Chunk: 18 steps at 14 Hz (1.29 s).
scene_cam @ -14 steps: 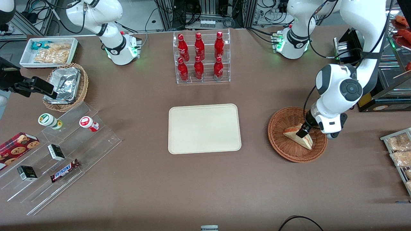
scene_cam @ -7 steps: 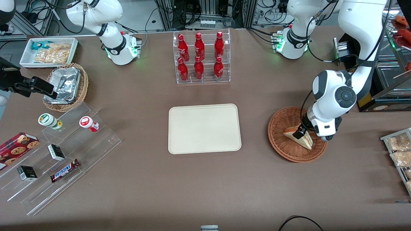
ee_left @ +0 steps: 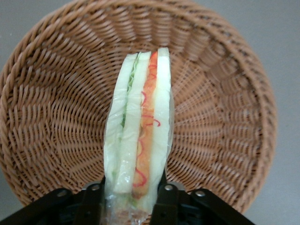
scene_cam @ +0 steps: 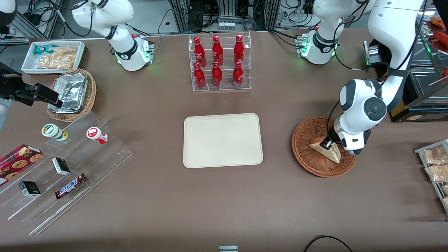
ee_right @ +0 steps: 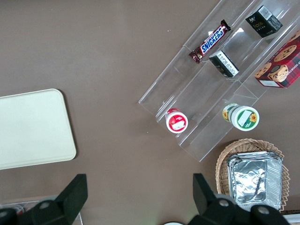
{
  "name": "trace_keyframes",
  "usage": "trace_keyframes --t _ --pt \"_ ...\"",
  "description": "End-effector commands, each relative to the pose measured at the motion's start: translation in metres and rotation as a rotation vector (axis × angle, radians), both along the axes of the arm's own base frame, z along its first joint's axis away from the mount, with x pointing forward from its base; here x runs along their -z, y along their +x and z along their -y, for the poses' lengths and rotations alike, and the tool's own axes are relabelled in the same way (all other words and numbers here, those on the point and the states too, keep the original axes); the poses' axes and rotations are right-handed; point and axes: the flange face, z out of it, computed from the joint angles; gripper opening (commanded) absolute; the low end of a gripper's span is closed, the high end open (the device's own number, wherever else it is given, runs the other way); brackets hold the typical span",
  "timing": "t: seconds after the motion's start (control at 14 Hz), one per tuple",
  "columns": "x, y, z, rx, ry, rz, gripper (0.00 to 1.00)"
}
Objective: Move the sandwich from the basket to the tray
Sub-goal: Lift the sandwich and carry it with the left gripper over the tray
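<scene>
The sandwich (scene_cam: 333,154) is a pale bread wedge with a red-orange filling stripe. It lies in the reddish-brown wicker basket (scene_cam: 303,154), toward the working arm's end of the table. My left gripper (scene_cam: 327,144) reaches down into the basket and is shut on the sandwich. In the left wrist view the wrapped sandwich (ee_left: 140,122) stands on edge against the basket's weave (ee_left: 56,93). There the gripper (ee_left: 130,199) has one of its black fingers (ee_left: 93,199) pressed against each side of the wrap. The cream tray (scene_cam: 222,140) lies flat at mid-table, beside the basket.
A clear rack of red bottles (scene_cam: 220,63) stands farther from the camera than the tray. Toward the parked arm's end are a foil-lined basket (scene_cam: 71,94), a white snack bin (scene_cam: 52,56) and acrylic steps with snacks (scene_cam: 66,164). Snack packets (scene_cam: 434,164) lie at the working arm's table edge.
The left arm's wrist has settled straight lower over the basket. The sandwich has stayed in the same spot in the basket.
</scene>
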Motion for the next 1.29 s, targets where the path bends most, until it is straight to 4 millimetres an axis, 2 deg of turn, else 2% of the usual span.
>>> trace_keyframes --t 0.0,0.21,0.29,0.43,0.57,0.79,0.86,1.07,1.21 --pt "-0.052 0.012 -0.004 0.016 0.018 0.023 0.09" --pt "-0.128 0.023 0.008 0.088 0.055 -0.06 0.09" --pt "-0.156 0.025 0.038 0.139 0.056 -0.084 0.09" --pt "-0.187 0.027 0.091 0.218 0.049 -0.079 0.1" --pt "-0.184 0.01 0.162 0.33 0.048 -0.071 0.09" --pt "-0.159 -0.013 0.251 0.492 0.079 -0.073 0.09" --pt "-0.144 -0.021 0.282 0.548 0.094 -0.082 0.09" --pt "-0.112 -0.034 0.36 0.613 0.06 -0.069 0.1" --pt "-0.093 -0.042 0.396 0.66 0.039 -0.045 0.12"
